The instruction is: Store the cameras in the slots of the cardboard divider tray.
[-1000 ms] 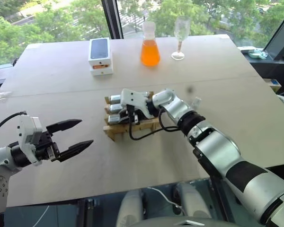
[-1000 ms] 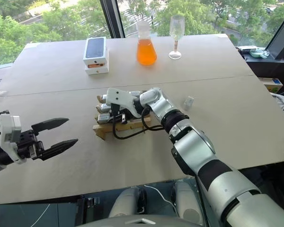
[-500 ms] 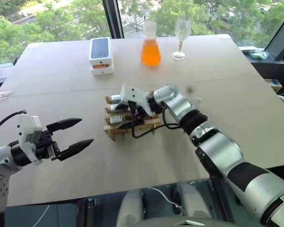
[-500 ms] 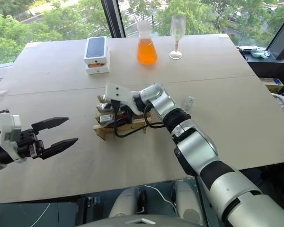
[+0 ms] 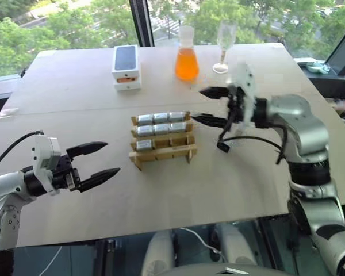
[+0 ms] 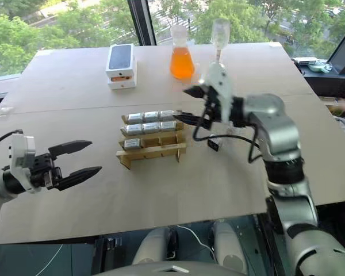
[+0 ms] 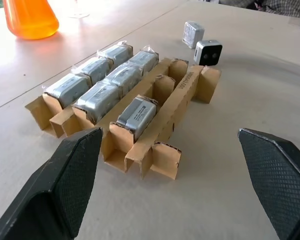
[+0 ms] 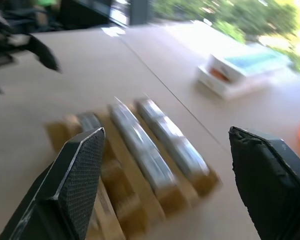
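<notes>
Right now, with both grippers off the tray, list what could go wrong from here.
1. Two cameras lie loose on the table just past the cardboard divider tray. The right gripper hangs open close to them; its dangling cable might sweep them away.
2. The tray looks light and nothing holds it: pushing a camera into the near row could slide or tip it.
3. The orange flask and the glass stand behind the right arm's path and could be knocked.
</notes>
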### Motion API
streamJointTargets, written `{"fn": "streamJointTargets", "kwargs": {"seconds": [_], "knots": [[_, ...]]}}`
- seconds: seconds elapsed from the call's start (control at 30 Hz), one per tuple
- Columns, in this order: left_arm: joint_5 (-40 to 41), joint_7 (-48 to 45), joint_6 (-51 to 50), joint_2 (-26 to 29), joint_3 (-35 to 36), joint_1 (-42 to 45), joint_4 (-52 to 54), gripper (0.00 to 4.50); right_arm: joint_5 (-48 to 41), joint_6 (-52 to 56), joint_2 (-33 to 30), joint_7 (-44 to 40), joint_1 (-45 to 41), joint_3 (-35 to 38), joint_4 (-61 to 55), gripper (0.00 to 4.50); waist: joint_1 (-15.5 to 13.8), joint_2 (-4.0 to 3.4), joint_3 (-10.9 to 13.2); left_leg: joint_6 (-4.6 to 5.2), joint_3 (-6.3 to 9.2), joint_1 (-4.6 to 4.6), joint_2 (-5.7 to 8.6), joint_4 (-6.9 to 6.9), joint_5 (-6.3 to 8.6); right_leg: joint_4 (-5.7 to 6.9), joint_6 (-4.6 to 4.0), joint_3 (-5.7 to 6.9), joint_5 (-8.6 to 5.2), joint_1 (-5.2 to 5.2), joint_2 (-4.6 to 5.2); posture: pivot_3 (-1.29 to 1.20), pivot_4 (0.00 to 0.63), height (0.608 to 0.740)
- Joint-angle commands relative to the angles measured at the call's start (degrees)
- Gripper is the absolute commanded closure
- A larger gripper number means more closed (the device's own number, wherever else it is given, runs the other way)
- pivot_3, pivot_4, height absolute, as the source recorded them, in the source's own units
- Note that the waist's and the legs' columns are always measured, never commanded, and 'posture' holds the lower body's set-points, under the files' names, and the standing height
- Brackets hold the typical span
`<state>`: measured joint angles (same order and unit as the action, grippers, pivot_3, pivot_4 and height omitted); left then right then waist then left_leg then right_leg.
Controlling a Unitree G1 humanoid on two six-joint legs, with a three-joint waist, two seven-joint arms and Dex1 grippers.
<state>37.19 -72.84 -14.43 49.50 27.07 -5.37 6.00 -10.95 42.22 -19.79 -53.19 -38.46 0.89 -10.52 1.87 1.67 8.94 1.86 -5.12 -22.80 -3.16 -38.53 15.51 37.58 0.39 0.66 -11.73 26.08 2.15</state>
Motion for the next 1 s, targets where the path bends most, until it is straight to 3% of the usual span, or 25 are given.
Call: {"fn": "streamJointTargets", "kwargs": {"seconds": [0.03, 0.3, 0.47, 0.53, 0.7, 1.0], "knots": [[-0.41, -1.25, 0.79, 1.00, -0.65, 1.92, -0.87, 0.00, 2.26, 5.63, 1.49, 15.08, 4.71, 7.30, -7.59, 0.57, 0.32, -0.01, 0.01, 0.00, -0.04, 0.02, 0.00, 0.00, 0.00, 0.02, 0.01, -0.05, 0.00, 0.01, -0.06, 0.00, 0.150, 0.740], [-1.88, -3.47, 1.81, 0.91, -3.76, 5.92, -4.55, 0.00, 6.08, 8.62, 12.31, 35.55, 16.14, 6.81, -15.44, 0.57, 0.50, -0.01, 0.01, -0.03, -0.07, 0.10, -0.04, 0.01, -0.02, 0.10, 0.08, -0.14, 0.00, 0.07, -0.27, 0.00, 0.150, 0.740], [-2.03, -4.07, 1.99, 0.95, -4.05, 6.53, -5.07, 0.00, 5.06, 6.15, 15.34, 38.69, 21.62, 4.32, -19.65, 0.57, 0.43, -0.01, 0.01, -0.03, -0.06, 0.03, -0.06, 0.01, -0.02, 0.05, 0.06, -0.18, -0.01, 0.06, -0.19, 0.00, 0.150, 0.740], [-2.07, -4.10, 2.05, 0.93, -4.00, 6.52, -5.21, 0.00, 2.46, 6.03, 14.79, 36.34, 23.72, 3.29, -21.97, 0.57, 0.41, 0.00, 0.01, -0.03, -0.06, 0.00, -0.05, 0.01, -0.02, 0.00, 0.07, -0.19, -0.02, 0.06, -0.16, 0.00, 0.150, 0.740], [-2.13, -3.88, 2.21, 0.72, -3.84, 6.25, -5.22, 0.00, -0.33, 0.63, 6.59, 26.86, 28.24, -1.53, -21.87, 0.57, 0.40, 0.02, 0.00, -0.02, 0.00, 0.03, -0.05, 0.02, -0.02, -0.01, 0.16, -0.15, -0.17, 0.03, -0.18, 0.00, 0.150, 0.740], [-1.82, -3.56, 2.37, 0.51, -3.28, 5.35, -4.58, 0.00, -2.08, -11.85, 0.22, 18.94, 27.26, -2.02, -5.50, 0.57, 0.41, 0.05, 0.01, -0.01, -0.01, 0.15, -0.02, 0.00, -0.03, 0.01, 0.18, -0.16, -0.20, -0.04, -0.26, 0.00, 0.150, 0.740]]}}
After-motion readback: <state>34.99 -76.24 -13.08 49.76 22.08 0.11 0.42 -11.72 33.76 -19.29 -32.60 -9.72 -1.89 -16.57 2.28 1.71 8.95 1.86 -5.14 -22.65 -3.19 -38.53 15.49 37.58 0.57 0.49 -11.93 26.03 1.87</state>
